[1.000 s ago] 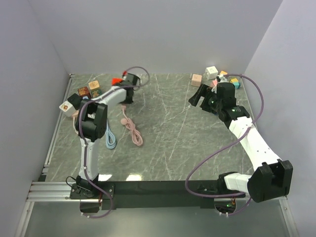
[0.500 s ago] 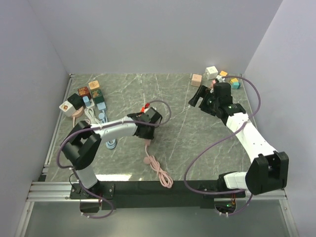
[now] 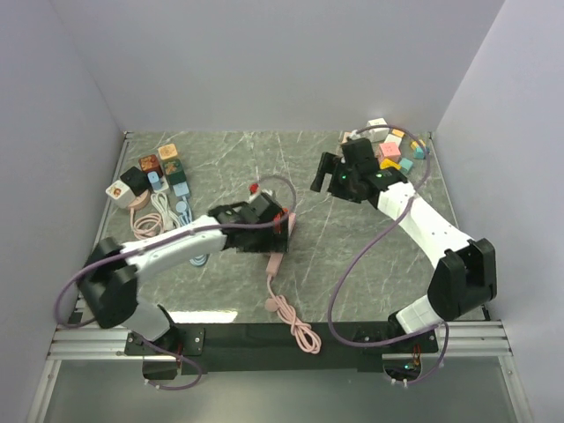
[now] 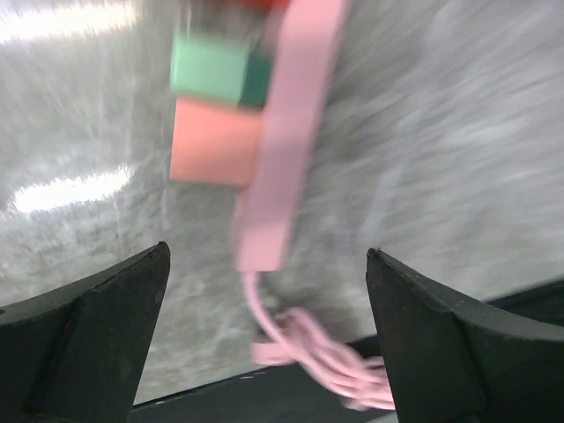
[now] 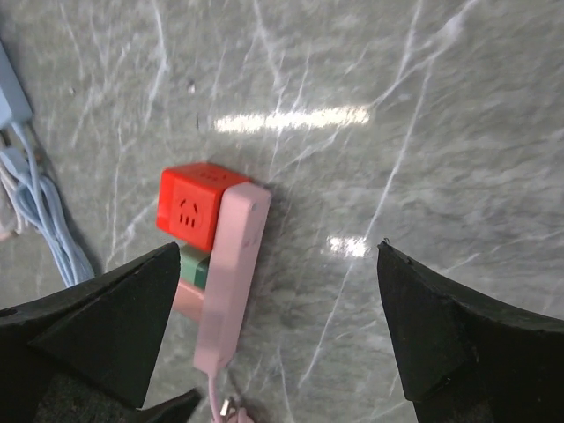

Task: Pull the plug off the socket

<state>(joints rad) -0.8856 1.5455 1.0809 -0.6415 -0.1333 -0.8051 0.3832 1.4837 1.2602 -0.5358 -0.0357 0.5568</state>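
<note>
Pink strip (image 5: 231, 282) moved mid-table; L fingers (image 4: 88, 344), R fingers (image 5: 97, 326) spread; red plug (image 5: 189, 210) clear rt-wrist only.

Red plug (image 5: 190, 210) against pink pwr strip (image 5: 231, 295) — tabletop (image 5: 423, 132)

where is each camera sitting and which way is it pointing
top external: fixed above and behind the arm bases, looking down on the grey marble table; both arms show whole, left gripper and right gripper open.
left wrist: on the left arm, aimed down at the pink power strip with a green cube plug; its own fingers fill the bottom corners.
right wrist: on the right arm, aimed down at the same strip and a red cube plug; fingers likewise.
shared: all three show the pink strip.
</note>
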